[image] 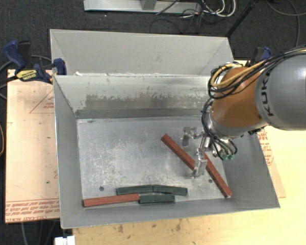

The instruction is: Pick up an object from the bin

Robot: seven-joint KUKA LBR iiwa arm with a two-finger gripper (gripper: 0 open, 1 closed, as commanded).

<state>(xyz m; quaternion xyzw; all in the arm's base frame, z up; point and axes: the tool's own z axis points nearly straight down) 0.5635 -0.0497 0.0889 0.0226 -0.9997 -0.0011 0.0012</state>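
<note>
From my console I have the hand low in the right part of the grey metal bin, sitting right over two long red-brown flat sticks. One lies flat on the floor on a diagonal, from near the middle of the bin to the hand; the other runs more steeply from the hand towards the near right corner. The hand meets each near one end, which I judge a less sensible place to take it: a long, thin piece gripped near its middle should hang level rather than swing.

The hand's metal parts overlap the sticks, and from this angle I cannot tell how far the hand is open or whether it has a hold on either stick. The sticks look to be resting on the floor, so I would not call either lifted.

The other pieces lie well apart, along the near wall: two dark green sticks end to end, a shorter green stick just in front of them, and a red stick to their left. The two sticks lie close together at the hand, so a straight lift may not be clean.
</note>
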